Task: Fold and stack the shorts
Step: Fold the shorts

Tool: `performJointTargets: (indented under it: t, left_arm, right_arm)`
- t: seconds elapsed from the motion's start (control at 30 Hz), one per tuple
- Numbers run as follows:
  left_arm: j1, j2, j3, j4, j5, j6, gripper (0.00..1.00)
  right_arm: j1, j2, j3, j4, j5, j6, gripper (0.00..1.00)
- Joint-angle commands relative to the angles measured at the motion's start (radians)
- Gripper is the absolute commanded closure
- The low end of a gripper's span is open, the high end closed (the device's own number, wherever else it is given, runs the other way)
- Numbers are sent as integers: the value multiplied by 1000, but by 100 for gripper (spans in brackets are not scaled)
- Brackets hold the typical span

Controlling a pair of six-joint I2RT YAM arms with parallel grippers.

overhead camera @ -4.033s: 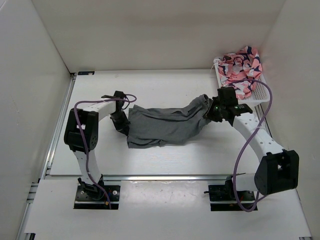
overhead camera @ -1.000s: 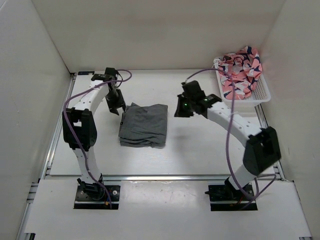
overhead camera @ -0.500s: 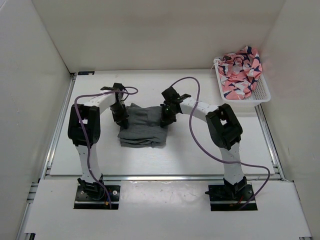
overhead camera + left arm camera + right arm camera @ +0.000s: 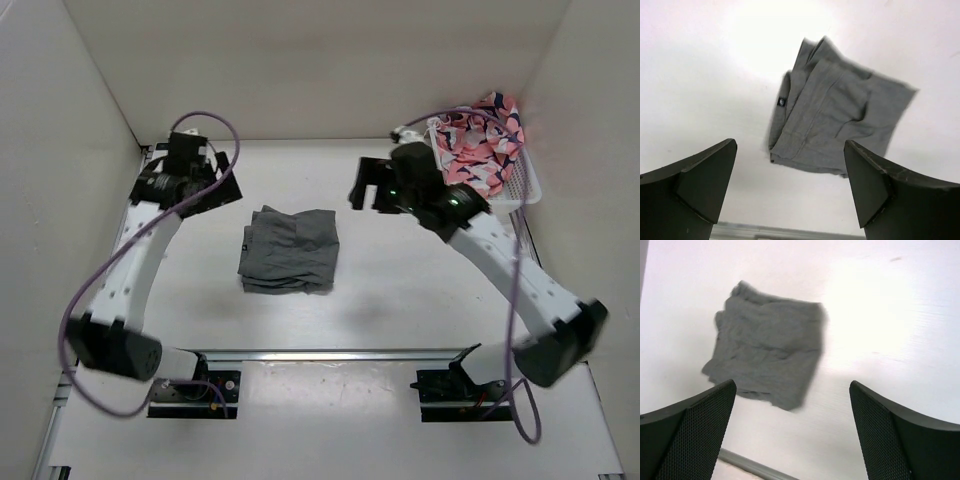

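Note:
The grey shorts (image 4: pixel 289 250) lie folded into a compact square on the white table, left of centre. My left gripper (image 4: pixel 215 192) hangs open above and to the back left of them, holding nothing. My right gripper (image 4: pixel 368 195) hovers open to their back right, also holding nothing. In the left wrist view the folded shorts (image 4: pixel 835 125) sit well below the spread fingers of the left gripper (image 4: pixel 790 145). The right wrist view shows the shorts (image 4: pixel 767 357) far under the wide-open right gripper (image 4: pixel 792 385).
A white basket (image 4: pixel 525 190) at the back right holds a pile of pink patterned clothes (image 4: pixel 480 140), close behind the right arm. White walls enclose the table on three sides. A metal rail (image 4: pixel 330 353) runs along the near edge.
Both grippers were low at the folded shorts half a second ago. They have since opened wide and lifted away, the left to the back left, the right to the back right.

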Motion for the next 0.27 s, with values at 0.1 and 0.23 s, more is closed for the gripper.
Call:
performJointTargets:
  t: [0.1,0.23]
  left_arm:
    - [-3,-303,-134,35,-53,-46,0]
    - [-3,-388,-198,55,-53,-57,0]
  right_arm:
    - [-58,-243,-183,-233,321,-23,2]
    - [-67,-355,-282,-247,338,-6,7]
